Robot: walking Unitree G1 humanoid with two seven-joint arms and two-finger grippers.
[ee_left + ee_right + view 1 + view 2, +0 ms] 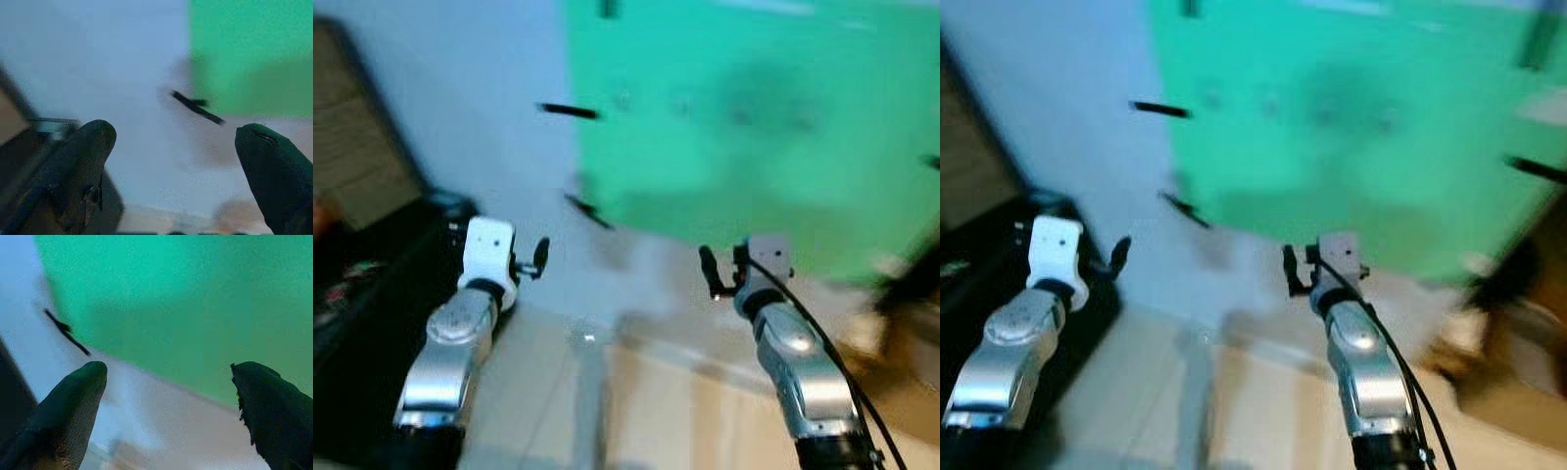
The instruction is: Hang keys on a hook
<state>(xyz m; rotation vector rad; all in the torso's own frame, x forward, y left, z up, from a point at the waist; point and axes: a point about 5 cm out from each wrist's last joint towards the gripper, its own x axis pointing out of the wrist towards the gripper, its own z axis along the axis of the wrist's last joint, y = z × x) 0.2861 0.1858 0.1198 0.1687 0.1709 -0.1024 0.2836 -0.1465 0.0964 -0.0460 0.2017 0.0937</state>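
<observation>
You have both arms raised in front of you, over a pale tiled floor point(656, 411). The left tool point(534, 260) is at the left, near a dark piece of furniture point(372, 294); in its wrist view the two black fingers point(73, 166) stand wide apart, with nothing between them. The right tool point(710, 274) is at the right, and its fingers point(68, 406) are also spread wide and hold nothing. A black cable point(832, 362) runs along the right arm.

Beyond the tools you see a pale wall point(470, 108) at the left and a large green panel point(754, 127) at the right, which could be a door. The head views are blurred, so details are hard to read. A short black bar point(570, 112) stands out from the pale wall just beside the green edge, and a second, tilted one point(587, 211) is lower down; I cannot tell if these are hooks or handles. In the right eye view another dark bar point(1533, 168) shows at the right edge of the green panel.

I cannot make out the keys anywhere in these blurred views
</observation>
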